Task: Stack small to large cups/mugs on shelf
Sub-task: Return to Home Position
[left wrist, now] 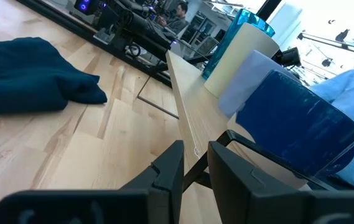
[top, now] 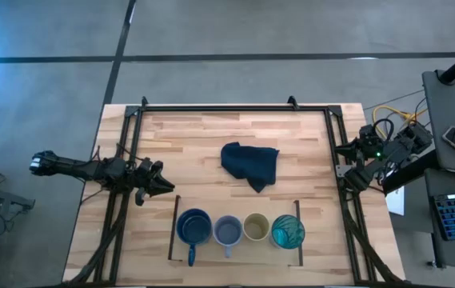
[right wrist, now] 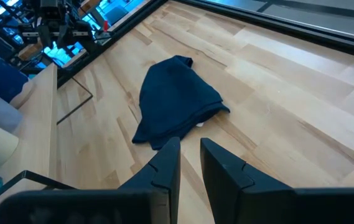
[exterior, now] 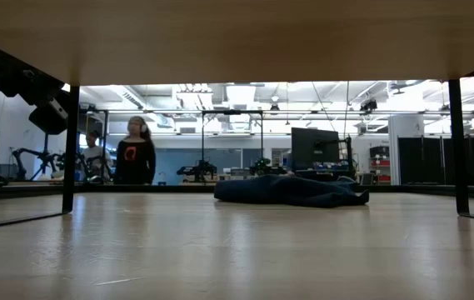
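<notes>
Desk: pale plank-topped wooden desk (top: pixel 307 144), dark metal frame along its edges.
Shelf: flat rectangular light-wood board (top: pixel 251 253) raised above the desk on thin dark legs at its short sides, at the desk's 6 o'clock.
Cups: all four upright on the shelf in one close row; from the 9 o'clock end to the 3 o'clock end, dark blue handled mug (top: pixel 194 228), small grey-blue cup (top: pixel 228 231), small beige cup (top: pixel 256 227), tall translucent teal tumbler (top: pixel 288 231).
Mug handle: turned toward 6 o'clock.
Cloth: crumpled dark blue cloth (top: pixel 250 165) near the desk's centre, at 12 o'clock from the shelf and apart from it.
Left claw (top: pixel 165 186): at the desk's 9 o'clock, aimed toward 3 o'clock, near the shelf's mug end; fingers narrow, gripping nothing.
Right claw (top: pixel 345 181): at the desk's 3 o'clock edge; fingers narrow, a slim gap, empty.
Background: person in a dark top (exterior: pixel 136 154) standing in the room beyond the desk.
</notes>
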